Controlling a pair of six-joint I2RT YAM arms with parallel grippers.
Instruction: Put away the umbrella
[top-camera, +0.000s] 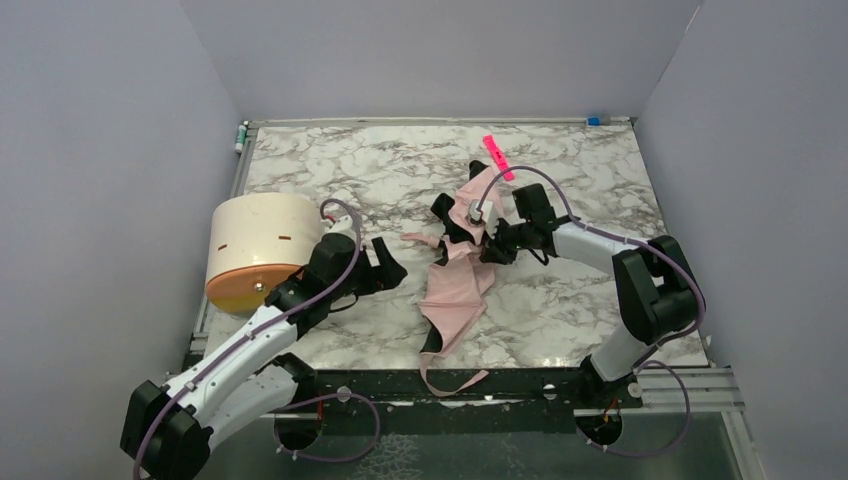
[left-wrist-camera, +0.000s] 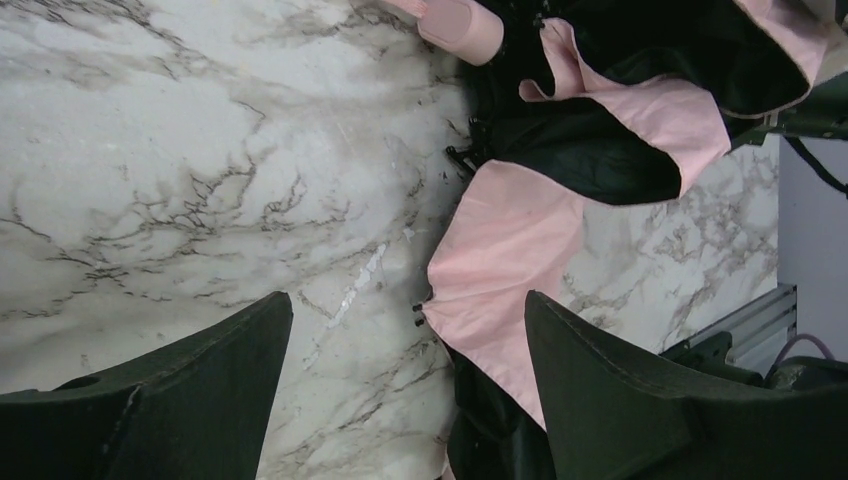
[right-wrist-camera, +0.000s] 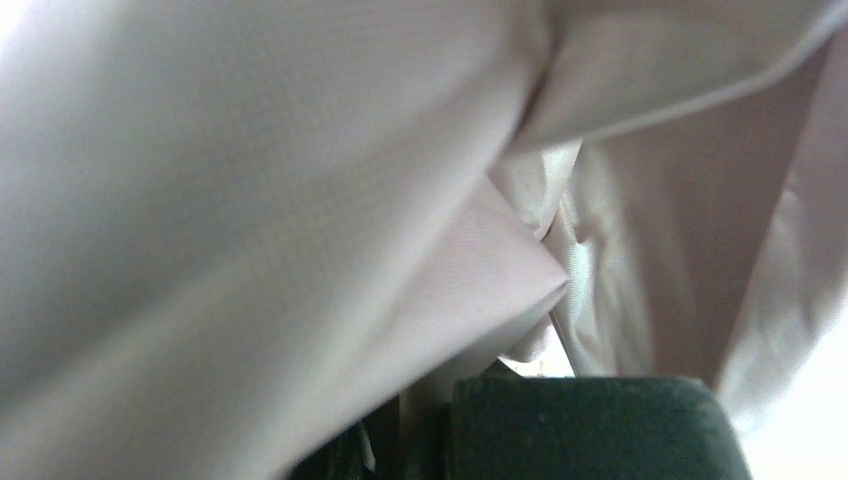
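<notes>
Pale pink umbrella (right-wrist-camera: 300, 200) fabric presses right against the right wrist lens, blurred and filling the frame. One of the right fingers (right-wrist-camera: 590, 430) shows as a dark block at bottom centre. From the top view I judge them closed on a fold near the bundle's middle.

Seen from the top, it lies half-collapsed at centre of the desk (top-camera: 340, 170). Long axis runs upper right to lower centre of frame, strap (top-camera: 450, 385) trailing over the near edge.

My left fingers (left-wrist-camera: 620, 380) stand wide apart, holding nothing, just left of the canopy. In the left wrist view a pink panel edge sits in the gap toward the right-hand finger, small pink handle (left-wrist-camera: 460, 28) at top.

Right arm is on it; left arm is nearest the free side.

Cream cylinder (top-camera: 255, 250) at left, bright pink strip (top-camera: 497, 157) just above the bundle. No writing I can read; the strip's dark marks are too small.
</notes>
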